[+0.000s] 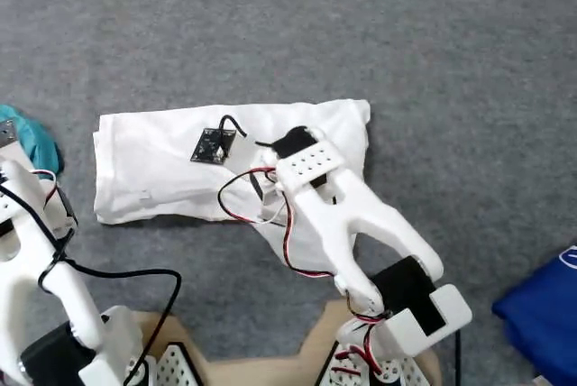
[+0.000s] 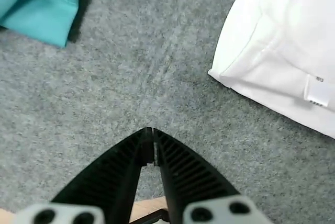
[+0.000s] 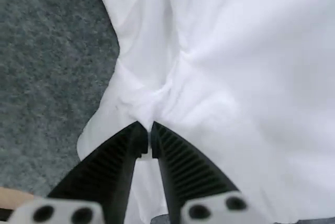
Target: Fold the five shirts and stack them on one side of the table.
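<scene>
While both arms stand over the grey desk (image 1: 379,34), shirts counted: three, one white, one teal, one blue.
Arms counted: two, each with one hand.
White shirt (image 1: 162,165): one, spread flat and roughly folded into a wide band. It lies directly under the right hand, and its far end reaches towards the left hand.
Teal shirt (image 1: 36,142): one, bunched up a little beyond the left hand on the side away from the right hand. The left hand does not touch it.
Blue shirt (image 1: 541,314): one, folded and well apart from the right hand on the side away from the left hand, back towards the arm bases.
Right hand (image 3: 149,136): fingers pressed together with a small pinch of the white shirt's cloth caught between the tips. The fabric puckers into creases that run up to the pinch, which sits near the shirt's edge with bare desk just beside it.
Left hand (image 2: 152,143): fingers together, tips meeting, nothing between them. It points down at bare desk.
White shirt's corner (image 2: 272,62): near the left hand but apart from it, with a small sewn tag (image 2: 317,94) on the hem.
</scene>
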`<action>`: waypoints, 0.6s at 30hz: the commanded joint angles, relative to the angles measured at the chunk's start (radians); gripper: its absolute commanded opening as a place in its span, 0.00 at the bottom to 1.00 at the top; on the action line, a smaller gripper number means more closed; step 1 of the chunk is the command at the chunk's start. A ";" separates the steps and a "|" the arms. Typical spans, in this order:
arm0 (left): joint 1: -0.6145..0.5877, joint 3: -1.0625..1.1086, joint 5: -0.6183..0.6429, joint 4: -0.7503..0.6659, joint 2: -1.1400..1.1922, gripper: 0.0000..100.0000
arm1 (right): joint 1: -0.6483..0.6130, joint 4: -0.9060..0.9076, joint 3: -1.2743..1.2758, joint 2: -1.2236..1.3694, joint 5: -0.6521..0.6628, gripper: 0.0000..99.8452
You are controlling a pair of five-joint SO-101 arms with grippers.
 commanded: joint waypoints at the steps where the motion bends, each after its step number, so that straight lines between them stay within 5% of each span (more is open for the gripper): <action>1: -0.009 -0.011 -0.005 -0.003 -0.035 0.02 | 0.005 0.035 -0.047 -0.084 0.008 0.01; 18: -0.009 -0.003 -0.005 -0.002 -0.035 0.02 | -0.005 0.249 -0.044 -0.329 0.035 0.01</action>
